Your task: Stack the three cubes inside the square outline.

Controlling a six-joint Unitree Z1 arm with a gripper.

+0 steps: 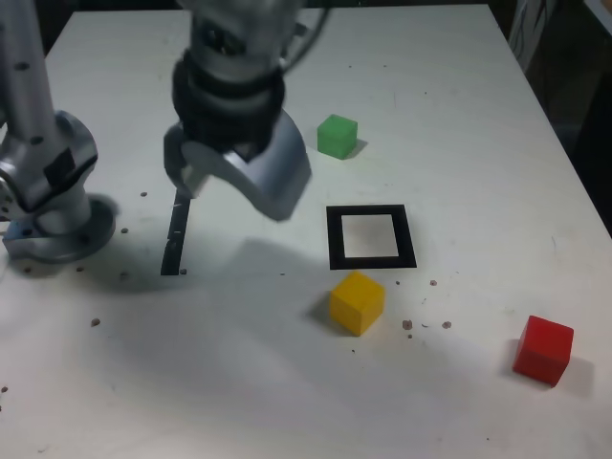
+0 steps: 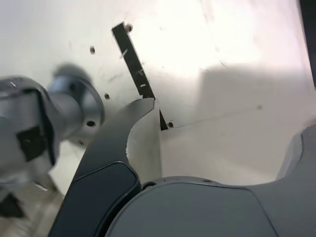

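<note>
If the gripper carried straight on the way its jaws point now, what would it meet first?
Probably the bare table near the tape strip. The gripper hangs open and empty, pointing down. The wrist view shows only tabletop and the strip between the jaws, no cube. Depth is unclear.

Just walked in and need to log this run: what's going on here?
A single robot arm hangs over the white table with its hand open and empty. The green cube, yellow cube and red cube all sit apart on the table, outside the square outline. Nothing is stacked yet.
</note>
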